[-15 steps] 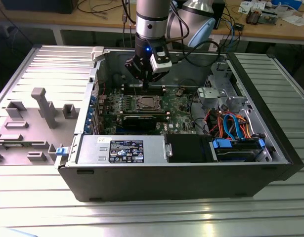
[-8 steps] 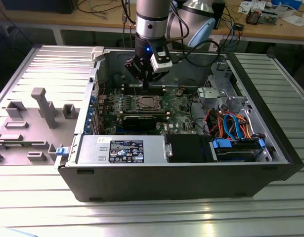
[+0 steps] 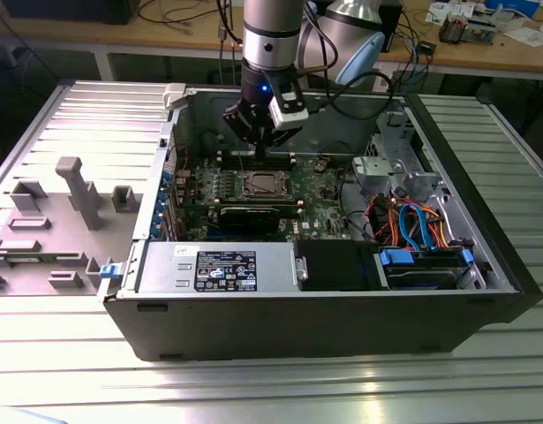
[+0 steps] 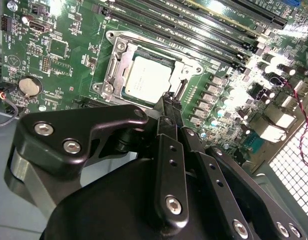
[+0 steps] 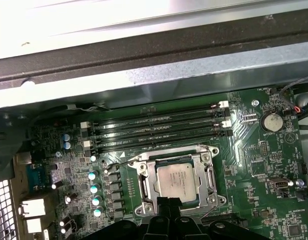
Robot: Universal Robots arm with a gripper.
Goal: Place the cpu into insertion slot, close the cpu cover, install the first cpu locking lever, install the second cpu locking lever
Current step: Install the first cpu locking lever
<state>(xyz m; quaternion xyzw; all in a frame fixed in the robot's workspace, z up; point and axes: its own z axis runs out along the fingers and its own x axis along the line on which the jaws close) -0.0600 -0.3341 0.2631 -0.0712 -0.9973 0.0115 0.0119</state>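
The cpu (image 4: 146, 80) lies flat in the insertion slot (image 4: 104, 87) on the green board, its silver top facing up. The cpu cover (image 4: 124, 62), a silver frame, lies down around it with the chip showing through its middle opening. In the first wrist view the cpu (image 5: 176, 180) sits inside the cover (image 5: 149, 186), and a thin wire lever (image 5: 121, 162) sticks out past one corner of the slot. My gripper (image 4: 170, 98) is shut with nothing in it, its tips over the slot's edge. From the exterior view, the gripper (image 3: 258, 140) hangs above the slot (image 3: 264, 184).
Long black memory slots (image 5: 159, 127) run beside the socket, and a coin battery (image 5: 270, 121) is nearby. The case walls (image 3: 178, 115) surround the board. A black card (image 3: 249, 216), a power supply (image 3: 218, 265), a drive cage (image 3: 403, 172) and loose cables (image 3: 412, 221) crowd the case.
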